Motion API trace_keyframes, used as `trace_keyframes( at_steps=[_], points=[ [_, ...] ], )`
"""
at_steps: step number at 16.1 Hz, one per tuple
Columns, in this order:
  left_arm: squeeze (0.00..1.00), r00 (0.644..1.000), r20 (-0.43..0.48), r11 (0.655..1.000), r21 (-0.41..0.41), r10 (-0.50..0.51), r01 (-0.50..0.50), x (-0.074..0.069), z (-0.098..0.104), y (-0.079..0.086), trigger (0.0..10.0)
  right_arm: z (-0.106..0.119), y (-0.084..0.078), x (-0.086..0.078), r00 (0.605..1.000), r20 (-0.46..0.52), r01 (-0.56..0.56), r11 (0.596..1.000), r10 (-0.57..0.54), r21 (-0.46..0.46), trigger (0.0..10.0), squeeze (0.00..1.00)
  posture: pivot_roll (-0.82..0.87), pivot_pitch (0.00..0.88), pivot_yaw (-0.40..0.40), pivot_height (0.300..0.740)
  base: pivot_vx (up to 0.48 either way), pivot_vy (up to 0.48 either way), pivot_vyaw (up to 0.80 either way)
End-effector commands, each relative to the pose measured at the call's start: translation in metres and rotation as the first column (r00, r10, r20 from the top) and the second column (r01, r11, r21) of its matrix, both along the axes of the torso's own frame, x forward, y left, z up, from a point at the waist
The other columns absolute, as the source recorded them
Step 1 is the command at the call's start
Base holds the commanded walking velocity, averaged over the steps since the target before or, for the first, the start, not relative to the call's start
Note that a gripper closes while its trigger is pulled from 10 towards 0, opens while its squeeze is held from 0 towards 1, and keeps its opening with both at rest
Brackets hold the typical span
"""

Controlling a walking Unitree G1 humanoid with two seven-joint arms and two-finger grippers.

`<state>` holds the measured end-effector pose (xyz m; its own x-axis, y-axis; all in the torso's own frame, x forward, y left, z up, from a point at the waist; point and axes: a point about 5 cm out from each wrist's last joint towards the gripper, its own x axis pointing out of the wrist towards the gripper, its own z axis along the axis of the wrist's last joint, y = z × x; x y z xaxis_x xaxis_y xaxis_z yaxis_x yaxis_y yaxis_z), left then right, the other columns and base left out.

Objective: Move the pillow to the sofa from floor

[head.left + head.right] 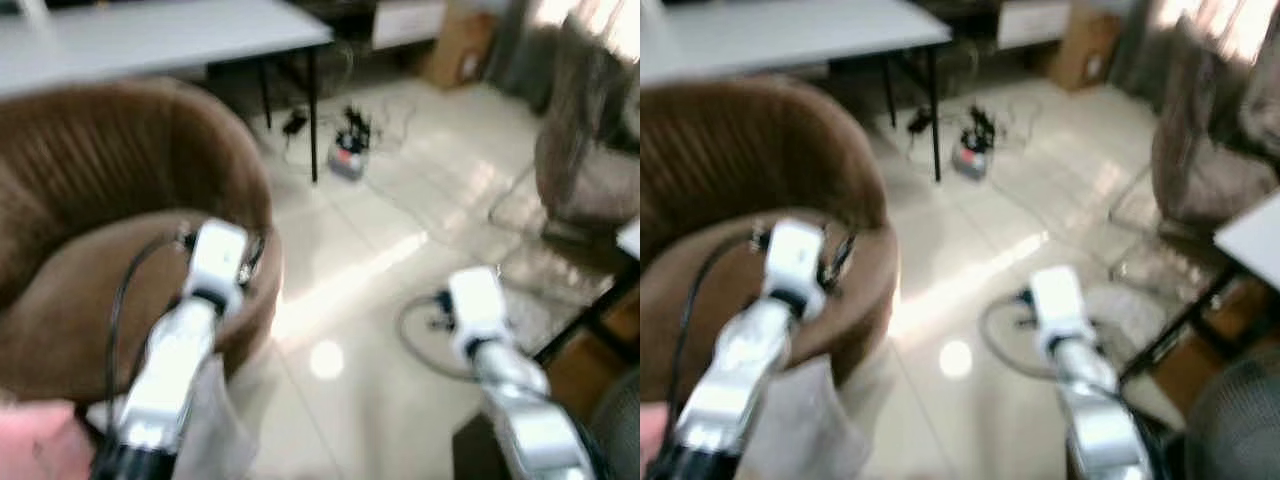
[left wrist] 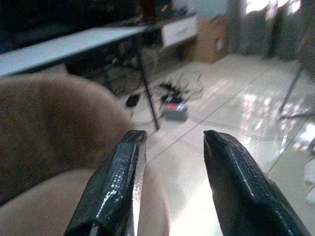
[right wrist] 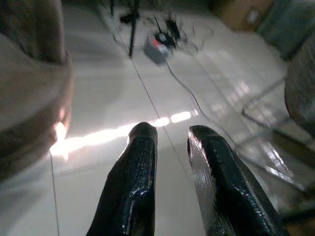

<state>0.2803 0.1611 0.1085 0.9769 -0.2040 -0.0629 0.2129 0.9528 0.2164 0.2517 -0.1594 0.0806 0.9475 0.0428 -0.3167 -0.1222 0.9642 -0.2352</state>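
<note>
I hold my left claw (image 2: pixel 170 189) and right claw (image 3: pixel 170 184) parted and empty above the round brown corduroy sofa (image 1: pixel 110 200) and glossy tiled floor (image 1: pixel 380 240). The pillow lies on the floor in front of the sofa; next I must pick it up.

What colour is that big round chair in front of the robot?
Brown, with a ribbed back; the round chair shows best in the left eye view.
</note>
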Motion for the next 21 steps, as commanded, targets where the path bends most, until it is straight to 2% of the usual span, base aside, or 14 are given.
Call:
trace_keyframes(
  at_steps=[1,9,21],
  points=[
    [0.0,1.0,0.008,1.0,-0.02,-0.009,0.009,0.0016,0.0037,-0.0047,10.0,0.0009,-0.0073,0.0001,1.0,0.004,0.011,1.0,-0.011,-0.021,10.0,0.0,-0.03,0.0,0.024,0.74,0.0,0.0,0.8],
    [0.0,0.999,0.038,0.999,-0.029,0.015,-0.014,0.0025,0.0086,-0.0014,10.0,0.0016,-0.0061,0.0038,1.0,0.016,-0.013,1.0,0.014,-0.025,10.0,0.0,-0.03,0.008,0.022,0.74,0.0,0.0,0.8],
    [0.0,0.999,0.028,0.999,-0.03,-0.02,0.02,0.0055,0.0089,-0.0046,10.0,0.0017,-0.0064,0.0059,1.0,0.03,0.006,1.0,-0.005,-0.024,10.0,0.0,-0.03,0.016,0.031,0.74,0.298,0.0,0.8]
  ],
)
